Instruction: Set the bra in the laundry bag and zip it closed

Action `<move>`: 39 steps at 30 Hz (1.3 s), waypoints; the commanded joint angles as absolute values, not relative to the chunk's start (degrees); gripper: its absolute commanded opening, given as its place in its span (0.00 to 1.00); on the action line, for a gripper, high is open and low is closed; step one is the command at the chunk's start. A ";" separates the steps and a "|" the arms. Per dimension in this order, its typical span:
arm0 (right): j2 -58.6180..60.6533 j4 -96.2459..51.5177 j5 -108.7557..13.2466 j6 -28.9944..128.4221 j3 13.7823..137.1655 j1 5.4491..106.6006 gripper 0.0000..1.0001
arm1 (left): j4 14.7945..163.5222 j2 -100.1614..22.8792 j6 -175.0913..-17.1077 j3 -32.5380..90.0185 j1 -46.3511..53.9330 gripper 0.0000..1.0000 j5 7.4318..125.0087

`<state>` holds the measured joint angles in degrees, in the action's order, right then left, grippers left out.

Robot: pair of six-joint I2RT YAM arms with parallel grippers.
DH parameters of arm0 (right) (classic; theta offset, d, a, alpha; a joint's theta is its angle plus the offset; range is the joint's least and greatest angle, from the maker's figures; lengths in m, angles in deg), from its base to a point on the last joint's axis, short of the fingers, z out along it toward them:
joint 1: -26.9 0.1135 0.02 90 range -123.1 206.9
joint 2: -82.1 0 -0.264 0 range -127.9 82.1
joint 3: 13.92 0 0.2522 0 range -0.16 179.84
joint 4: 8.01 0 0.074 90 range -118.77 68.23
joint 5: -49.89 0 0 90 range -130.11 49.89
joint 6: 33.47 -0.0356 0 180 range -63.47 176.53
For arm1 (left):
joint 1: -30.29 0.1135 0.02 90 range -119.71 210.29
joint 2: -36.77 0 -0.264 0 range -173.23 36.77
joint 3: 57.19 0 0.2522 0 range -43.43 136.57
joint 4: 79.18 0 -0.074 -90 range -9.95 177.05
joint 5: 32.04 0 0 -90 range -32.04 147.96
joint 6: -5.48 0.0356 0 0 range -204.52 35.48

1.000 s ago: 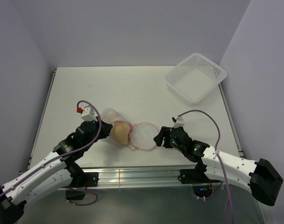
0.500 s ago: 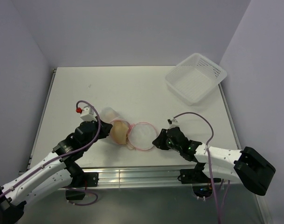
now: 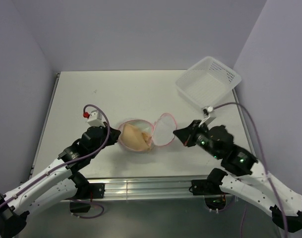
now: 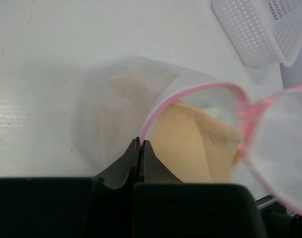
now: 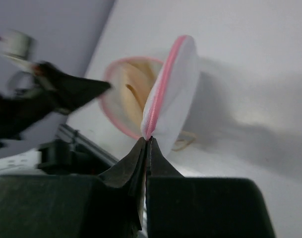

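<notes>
Both grippers pinch the bag's edge, flap held up ready for closing.

The left gripper (image 4: 141, 144) has its jaws pressed together on the pink rim (image 4: 158, 106) at the mouth's near edge, which holds the laundry bag's mouth up above the table (image 3: 116, 94). The right gripper (image 5: 148, 141) is likewise clamped tight on the edge of the lid flap (image 5: 170, 94), tipping it up beside the mouth. The peach bra (image 4: 190, 144) lies inside the pouch, so these opposed grips probably serve to fold the flap over and zip. The basket (image 3: 208, 82) stands well apart.
</notes>
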<state>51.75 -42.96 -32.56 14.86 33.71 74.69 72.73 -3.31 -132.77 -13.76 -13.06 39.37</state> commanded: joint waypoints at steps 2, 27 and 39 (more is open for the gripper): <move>45.29 -59.91 -35.36 22.86 58.77 76.20 0.00 | 76.59 -5.51 -131.10 -9.77 -12.69 0.00 41.52; 42.54 -53.32 -40.74 27.70 60.05 72.69 0.00 | 65.70 4.06 -131.37 -5.55 -12.07 0.00 45.49; 40.68 -47.78 -51.01 26.21 55.55 67.14 0.00 | 69.57 -0.16 -130.14 -10.30 -9.70 0.00 46.98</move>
<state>32.60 -50.87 -48.17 26.92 48.70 65.25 67.94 -4.07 -131.74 -13.30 -9.89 46.95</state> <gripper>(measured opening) 0.009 0.016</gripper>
